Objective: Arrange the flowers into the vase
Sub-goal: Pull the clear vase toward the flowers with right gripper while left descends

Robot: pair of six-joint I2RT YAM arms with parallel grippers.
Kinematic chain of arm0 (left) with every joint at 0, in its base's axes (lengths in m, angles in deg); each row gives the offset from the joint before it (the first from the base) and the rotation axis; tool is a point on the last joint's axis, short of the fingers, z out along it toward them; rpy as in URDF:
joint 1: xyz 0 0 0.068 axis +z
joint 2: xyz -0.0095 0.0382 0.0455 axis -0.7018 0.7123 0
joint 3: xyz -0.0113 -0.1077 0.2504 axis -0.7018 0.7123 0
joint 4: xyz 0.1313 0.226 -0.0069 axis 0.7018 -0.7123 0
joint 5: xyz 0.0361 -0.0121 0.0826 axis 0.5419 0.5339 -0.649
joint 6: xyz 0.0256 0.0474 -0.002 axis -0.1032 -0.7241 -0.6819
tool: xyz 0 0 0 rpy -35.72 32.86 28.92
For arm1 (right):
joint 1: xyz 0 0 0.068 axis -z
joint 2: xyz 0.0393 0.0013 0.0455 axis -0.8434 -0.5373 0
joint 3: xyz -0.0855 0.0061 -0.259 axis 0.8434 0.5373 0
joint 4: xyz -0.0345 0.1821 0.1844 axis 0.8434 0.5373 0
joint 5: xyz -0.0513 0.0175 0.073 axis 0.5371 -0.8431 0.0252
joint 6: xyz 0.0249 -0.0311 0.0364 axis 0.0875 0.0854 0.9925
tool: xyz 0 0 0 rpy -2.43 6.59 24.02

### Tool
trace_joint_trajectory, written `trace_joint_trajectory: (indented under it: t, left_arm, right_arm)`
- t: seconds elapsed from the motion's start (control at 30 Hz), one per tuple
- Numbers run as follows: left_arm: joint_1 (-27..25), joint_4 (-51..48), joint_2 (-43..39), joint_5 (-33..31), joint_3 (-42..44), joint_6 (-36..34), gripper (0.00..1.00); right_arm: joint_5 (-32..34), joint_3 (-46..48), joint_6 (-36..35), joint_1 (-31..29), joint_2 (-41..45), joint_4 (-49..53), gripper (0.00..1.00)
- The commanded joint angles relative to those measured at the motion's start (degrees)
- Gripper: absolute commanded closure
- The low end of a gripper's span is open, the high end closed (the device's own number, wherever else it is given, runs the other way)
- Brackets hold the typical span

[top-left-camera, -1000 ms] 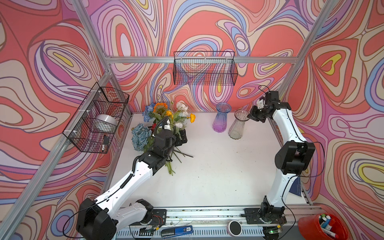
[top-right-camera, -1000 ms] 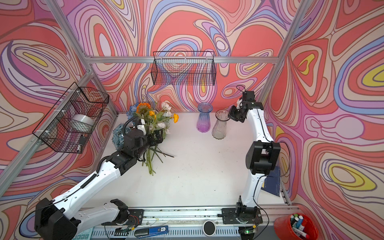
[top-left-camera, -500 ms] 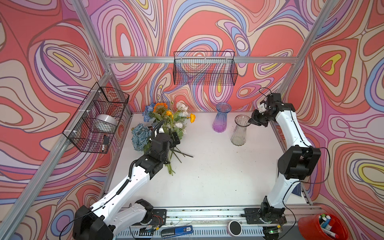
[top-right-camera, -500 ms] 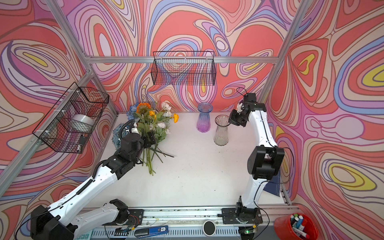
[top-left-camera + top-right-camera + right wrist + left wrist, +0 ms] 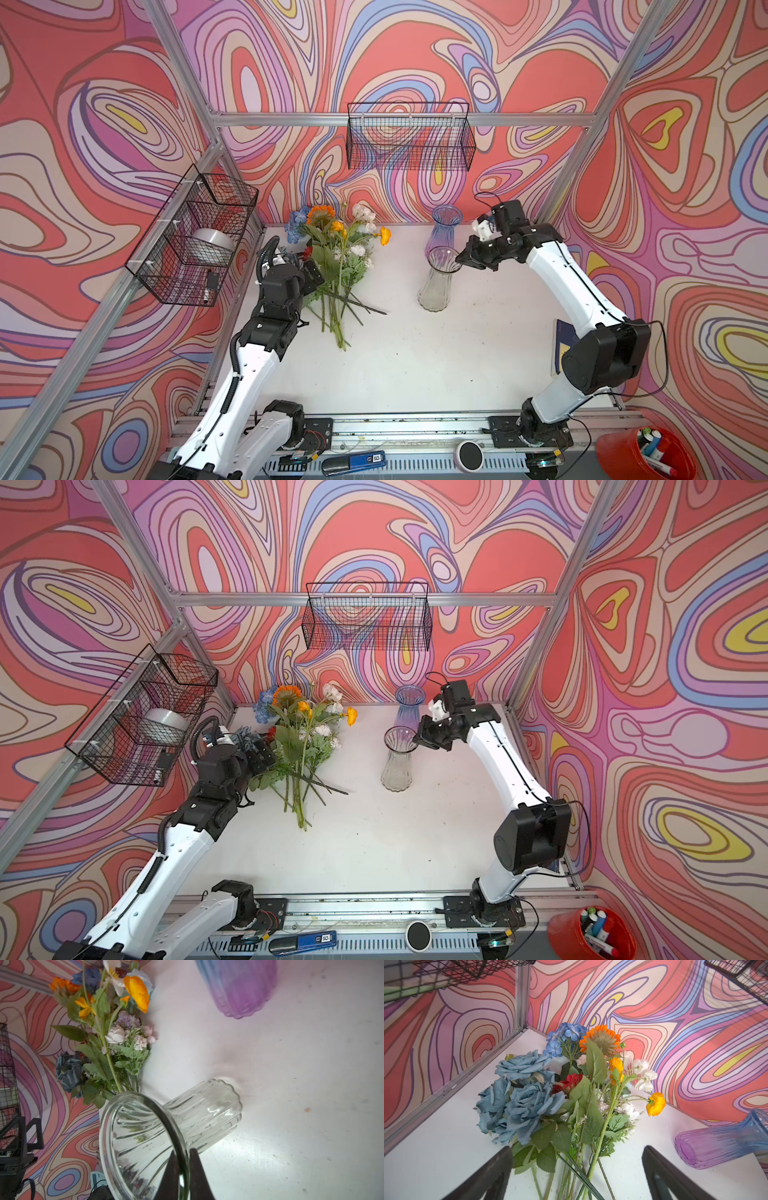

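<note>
The white worktop [image 5: 415, 365] carries the flowers [image 5: 340, 266], lying at centre left. A clear vase [image 5: 436, 282] and a purple vase [image 5: 442, 232] stand right of centre.

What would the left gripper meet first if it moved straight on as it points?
Probably the flowers: their stems and leaves lie just ahead of the left gripper, between its open jaws.

The left gripper [image 5: 577, 1149], jaws spread wide and gripping nothing, points forward from a raised, sharply bent arm. The right gripper [image 5: 182, 1152], jaws nearly together, pinches the rim of the clear vase [image 5: 207, 1109] just ahead of its wrist, elbow raised and bent
</note>
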Motion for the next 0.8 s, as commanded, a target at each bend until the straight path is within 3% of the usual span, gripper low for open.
trace_joint_trajectory:
  t: [0.0,0.2,0.43,0.77]
  left_arm:
    - [2.06,-3.06,-1.22,7.76,1.38,0.37,0.00]
    - [2.32,-3.04,0.30,18.27,0.37,-3.35,0.08]
    - [2.32,-5.03,6.14,25.29,-1.45,-4.32,0.30]
    - [2.25,-6.64,15.22,29.82,-4.86,-7.13,0.37]
  right_arm:
    - [-4.25,-0.74,4.60,-2.75,0.11,-10.21,1.00]
    - [-3.20,-1.92,4.70,-5.46,-2.94,-11.94,1.00]
    - [-1.87,-2.39,4.41,-6.19,-3.89,-11.97,0.99]
    - [-1.63,-1.06,5.54,-6.46,-3.45,-14.16,0.73]
